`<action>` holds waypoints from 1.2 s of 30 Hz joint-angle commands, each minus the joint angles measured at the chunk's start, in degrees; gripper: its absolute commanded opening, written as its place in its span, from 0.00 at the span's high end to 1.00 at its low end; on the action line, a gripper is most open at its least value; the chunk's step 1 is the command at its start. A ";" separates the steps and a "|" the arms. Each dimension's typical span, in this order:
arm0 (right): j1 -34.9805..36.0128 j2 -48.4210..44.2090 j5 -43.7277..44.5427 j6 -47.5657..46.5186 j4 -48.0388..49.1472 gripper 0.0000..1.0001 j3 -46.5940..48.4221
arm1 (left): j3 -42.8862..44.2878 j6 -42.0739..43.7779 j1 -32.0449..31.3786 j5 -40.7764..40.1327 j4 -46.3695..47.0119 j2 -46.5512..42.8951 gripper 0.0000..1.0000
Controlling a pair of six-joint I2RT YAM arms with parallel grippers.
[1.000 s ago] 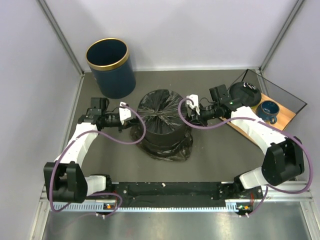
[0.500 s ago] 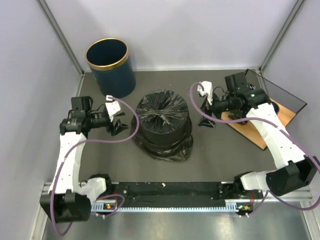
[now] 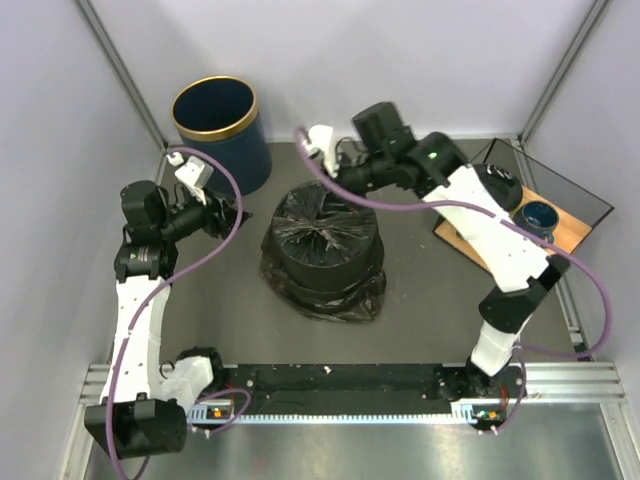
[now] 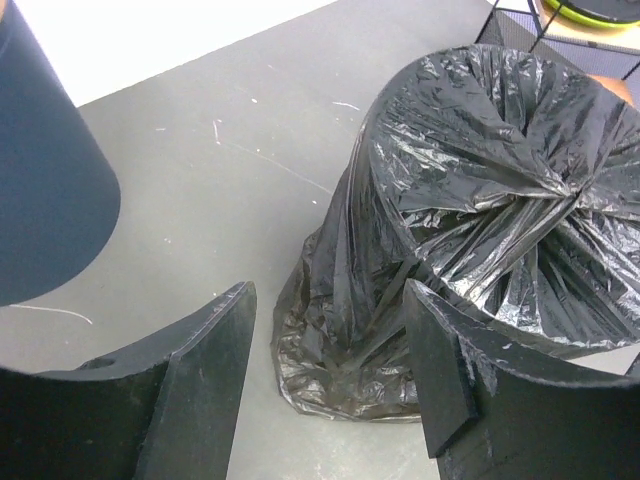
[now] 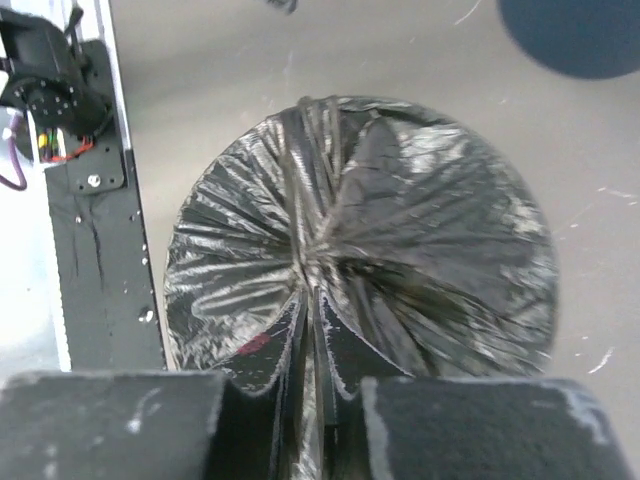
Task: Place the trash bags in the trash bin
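Observation:
A glossy black trash bag point(image 3: 322, 248) is stretched over a round form in the middle of the table, its film gathered at the top centre point(image 5: 310, 255). The navy trash bin point(image 3: 220, 135) with a gold rim stands upright at the far left, apart from the bag. My left gripper point(image 3: 228, 212) is open left of the bag, its fingers point(image 4: 200, 370) framing the bag's crumpled foot point(image 4: 345, 340) with nothing between them. My right gripper point(image 5: 310, 295) is shut and raised above the bag's top. A thin glossy sliver shows in its slit; I cannot tell whether film is pinched.
A wooden board point(image 3: 500, 255) at the right carries a blue cup point(image 3: 538, 218) and a black round object point(image 3: 497, 185), with a black wire frame point(image 3: 565, 185) around them. The bin's side point(image 4: 45, 190) is close to my left gripper. A black rail point(image 3: 340, 380) runs along the near edge.
Both grippers left the bag's sides. The left arm drew back to the left and opened. The right arm rose and swung over the bag, opening and then shutting.

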 commanded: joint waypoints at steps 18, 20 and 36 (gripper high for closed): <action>4.70 8.31 12.72 0.09 19.42 1.00 -29.44 | -8.56 -12.05 0.27 -4.25 9.56 -10.40 0.33; 4.26 9.54 10.96 0.10 20.93 1.00 -32.08 | -8.82 -12.32 0.18 -3.73 9.74 -10.75 0.33; 3.73 6.14 8.31 1.41 26.65 1.00 -37.55 | -6.63 -13.20 0.27 -3.20 8.94 -9.87 0.32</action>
